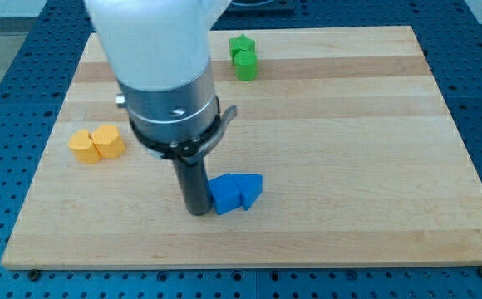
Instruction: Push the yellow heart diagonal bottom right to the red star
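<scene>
My tip [198, 211] rested on the wooden tabletop [349, 166], touching or just beside the left edge of the blue block [235, 193], a cube with a blue triangular block against its right side. That blue block serves as the landmark here. There was no gripper on this arm, only the straight dark rod, so it had hold of nothing and could only push.

The yellow heart [96, 144] lay well to the upper left of the blue block, near the tabletop's left edge; a separate yellow hexagon touched it on the right. Two green blocks, a star and a round cylinder, stood far above the blue block, close to the tabletop's top edge. No red star showed anywhere. It may have been hidden behind the large white and grey arm housing that covered the area up and left of the blue block, but that could not be told.

As I judged it, the push on the heart had not begun, since my tip was well apart from it. The next move called for bringing my tip away from the blue block without shoving it, round to the heart's far side from the target spot, once the red star's place was known.
</scene>
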You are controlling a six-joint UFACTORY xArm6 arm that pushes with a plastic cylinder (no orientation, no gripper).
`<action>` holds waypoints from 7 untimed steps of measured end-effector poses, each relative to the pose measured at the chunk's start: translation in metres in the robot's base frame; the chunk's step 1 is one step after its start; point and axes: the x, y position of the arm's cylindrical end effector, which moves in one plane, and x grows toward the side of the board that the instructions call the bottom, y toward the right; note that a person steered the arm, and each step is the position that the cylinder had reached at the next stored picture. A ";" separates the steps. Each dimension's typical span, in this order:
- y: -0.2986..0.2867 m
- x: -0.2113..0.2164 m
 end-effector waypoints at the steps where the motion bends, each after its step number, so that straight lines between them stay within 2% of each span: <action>1: 0.001 0.000; 3: -0.015 0.000; 7: -0.158 0.000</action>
